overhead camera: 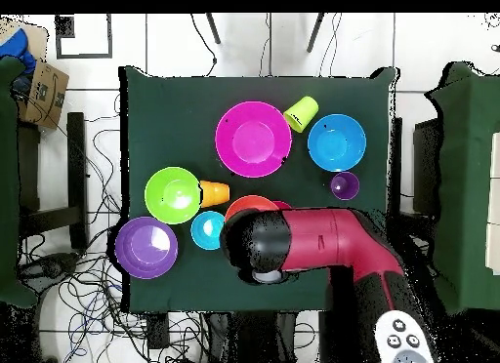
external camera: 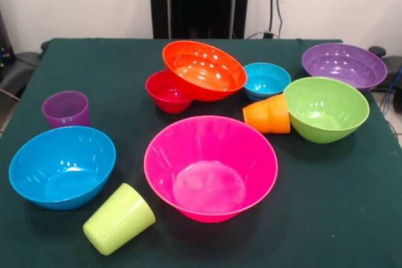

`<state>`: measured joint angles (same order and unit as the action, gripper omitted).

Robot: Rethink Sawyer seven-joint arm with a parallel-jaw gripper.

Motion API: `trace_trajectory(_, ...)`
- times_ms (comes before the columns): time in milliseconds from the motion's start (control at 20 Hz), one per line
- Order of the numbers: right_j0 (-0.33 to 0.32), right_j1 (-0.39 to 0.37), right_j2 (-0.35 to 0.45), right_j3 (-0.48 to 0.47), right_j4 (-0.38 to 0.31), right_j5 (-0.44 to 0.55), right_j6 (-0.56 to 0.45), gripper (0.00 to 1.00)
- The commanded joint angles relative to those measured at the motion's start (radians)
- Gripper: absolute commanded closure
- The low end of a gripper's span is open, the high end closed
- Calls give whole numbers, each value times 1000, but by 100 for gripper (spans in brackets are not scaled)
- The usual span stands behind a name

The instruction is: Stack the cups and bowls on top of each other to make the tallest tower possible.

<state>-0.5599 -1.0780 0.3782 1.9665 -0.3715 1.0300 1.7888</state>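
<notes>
- Large glossy pink plastic bowl (external camera: 210,167) is sitting upright at the centre front of the green-covered desk (external camera: 352,211), empty and apart from the rest.
- Wide glossy orange plastic bowl (external camera: 204,70) is leaning tilted at 12 o'clock from the pink bowl, resting on the rim of the small glossy red plastic bowl (external camera: 166,92); this is the only stacking showing, and it is looking unsteady.
- Ridged orange plastic cup (external camera: 268,115) is lying on its side, touching the large lime green plastic bowl (external camera: 325,108) at 2 o'clock; small light blue plastic bowl (external camera: 266,80) and large purple plastic bowl (external camera: 343,65) are standing behind.
- Large blue plastic bowl (external camera: 61,166) is sitting at 9 o'clock; lime green plastic cup (external camera: 118,218) is lying tipped at 8 o'clock; translucent purple plastic cup (external camera: 66,109) is standing upright at 10 o'clock.
- Risk: the tilted orange bowl is likely to slide off the red bowl if nudged, and the two toppled cups may roll when approached, both being round and glossy.
- Red and black arm (overhead camera: 322,244) is covering the orange and red bowls in the overhead view, so their contact is going unchecked there.
- Claw: not showing in the front view and hidden under the arm overhead; I cannot tell how far it is open, but it is holding nothing.
</notes>
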Motion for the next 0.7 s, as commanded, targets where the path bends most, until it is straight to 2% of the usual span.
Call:
trace_trajectory(50, -35, -27, 15, 20, -106, 38, -173, 0)
trace_trajectory(200, -61, -41, 29, -3, -126, 58, -223, 0)
trace_trajectory(700, -234, -23, 95, 38, -152, -42, -342, 0)
